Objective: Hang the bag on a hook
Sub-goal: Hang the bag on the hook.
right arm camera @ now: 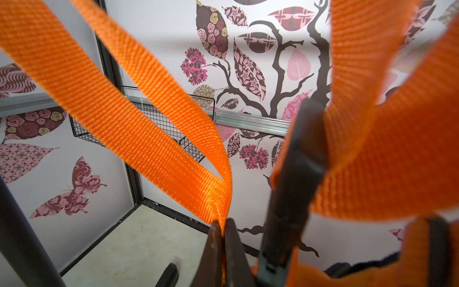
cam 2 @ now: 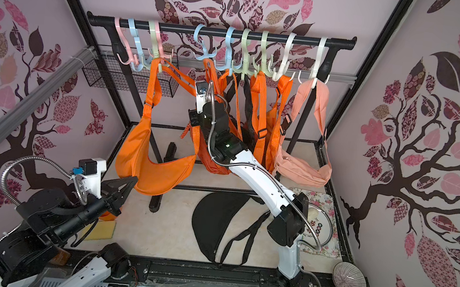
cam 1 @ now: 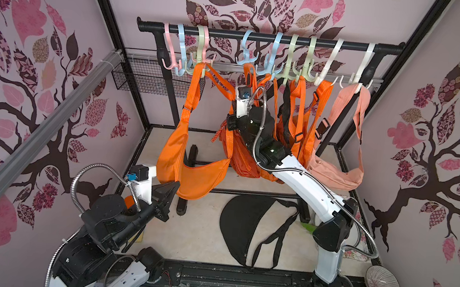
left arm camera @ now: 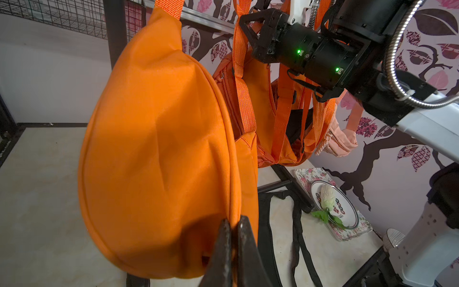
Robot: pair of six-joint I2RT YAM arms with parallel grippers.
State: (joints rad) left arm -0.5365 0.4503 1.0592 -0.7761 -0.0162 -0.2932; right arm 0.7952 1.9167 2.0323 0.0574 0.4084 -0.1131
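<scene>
Left wrist view had the left gripper with its two dark fingers pressed together on the bottom seam of the orange bag. The bag's rounded body rose directly beyond the fingertips and hung clear of the floor. Right wrist view showed the right gripper clamped in the same way, with a fold of the bag's orange strap pinched between the tips and both runs of webbing climbing away from the fingers. In both top views the strap ran from those fingers across to a green hook on the black rail, passed over one of its prongs, and dropped to the bag's far end. The pouch sagged between that end and the left fingers, which held its low edge pulled outward. By my reading the main step was done: the strap lay over a prong and the hook appeared to carry the weight. What was left was letting go, probably the strap first and then the seam. Both arms would then need to back out without dragging the webbing off the prong or snagging the other orange bags crowded just beside the right fingers. A black bag lay on the floor, below and to the right of both grippers' fingertips, with neither set of fingers on it.
</scene>
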